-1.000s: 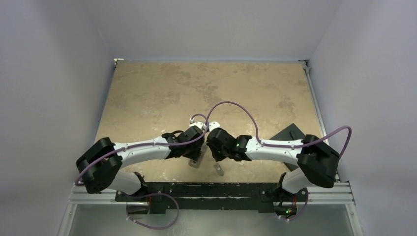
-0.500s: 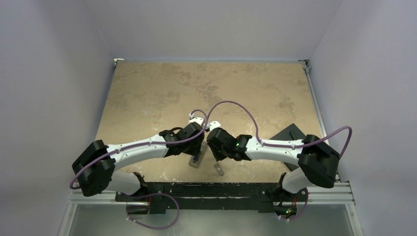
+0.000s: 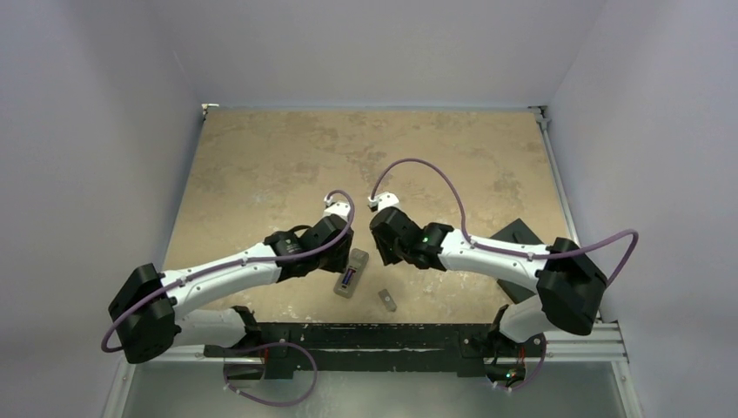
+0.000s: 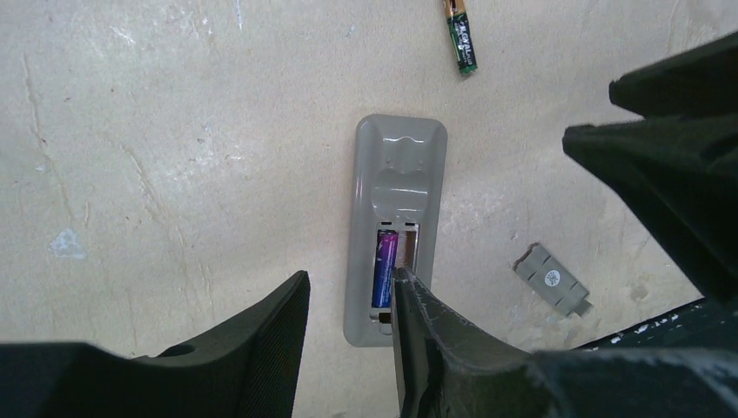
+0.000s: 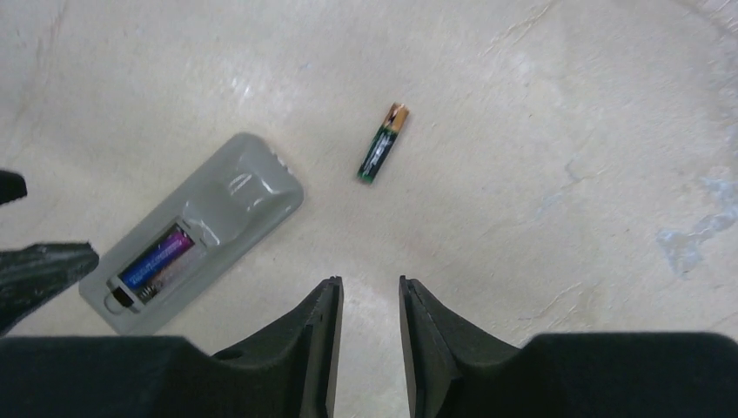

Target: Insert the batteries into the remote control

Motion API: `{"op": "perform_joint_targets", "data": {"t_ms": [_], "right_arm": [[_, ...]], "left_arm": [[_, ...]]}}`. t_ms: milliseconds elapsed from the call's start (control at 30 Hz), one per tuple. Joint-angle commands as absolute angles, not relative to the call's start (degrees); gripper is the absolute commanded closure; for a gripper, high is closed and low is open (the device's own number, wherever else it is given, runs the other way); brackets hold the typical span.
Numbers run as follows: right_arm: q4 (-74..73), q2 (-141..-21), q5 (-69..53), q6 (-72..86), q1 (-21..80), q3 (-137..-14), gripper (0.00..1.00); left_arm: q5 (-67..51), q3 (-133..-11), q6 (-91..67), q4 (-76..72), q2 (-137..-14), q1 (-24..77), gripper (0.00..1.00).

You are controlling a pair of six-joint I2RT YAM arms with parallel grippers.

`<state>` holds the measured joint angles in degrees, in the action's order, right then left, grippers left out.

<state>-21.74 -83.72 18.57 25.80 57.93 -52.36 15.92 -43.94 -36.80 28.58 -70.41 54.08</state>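
The remote control (image 4: 400, 174) lies grey underside up near the table's front edge, its recess uncovered; it also shows in the top view (image 3: 351, 273) and the right wrist view (image 5: 235, 192). The purple battery (image 4: 384, 270) lies in the left slot of the recess (image 5: 157, 259); the slot beside it is empty. The dark battery with the brassy end (image 5: 382, 143) lies loose on the table beyond the remote (image 4: 460, 35). My left gripper (image 4: 348, 279) hovers open and empty over the remote's recess end (image 3: 339, 259). My right gripper (image 5: 370, 283) is slightly open and empty, right of the remote (image 3: 389, 257).
The small flat grey cover piece (image 4: 551, 279) lies right of the remote near the front edge (image 3: 387, 300). A larger flat black slab (image 3: 513, 237) lies at the table's right side. The table is tan and mottled (image 3: 287, 165).
Both grippers have drawn back from the remote, the left one upward, the right one farther away. The remote with the purple battery in it now shows uncovered.
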Motion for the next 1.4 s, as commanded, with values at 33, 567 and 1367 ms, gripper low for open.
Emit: {"op": "perform_joint_targets", "data": {"t_ms": [33,567,1367], "right_arm": [[-21.95,-84.51,22.12,24.15,56.25,-58.01,0.57],[-20.97,-98.01,19.84,28.67,50.97,-66.36,0.58],[-20.1,-107.51,16.58,26.52,48.54,-73.76,0.59]], "left_arm": [[17.96,-43.74,-35.85,29.15,-66.53,54.21,0.61],[17.75,-38.96,-38.49,28.07,-59.71,54.19,0.61],[16.39,-37.7,-37.61,25.41,-61.44,54.2,0.61]]}}
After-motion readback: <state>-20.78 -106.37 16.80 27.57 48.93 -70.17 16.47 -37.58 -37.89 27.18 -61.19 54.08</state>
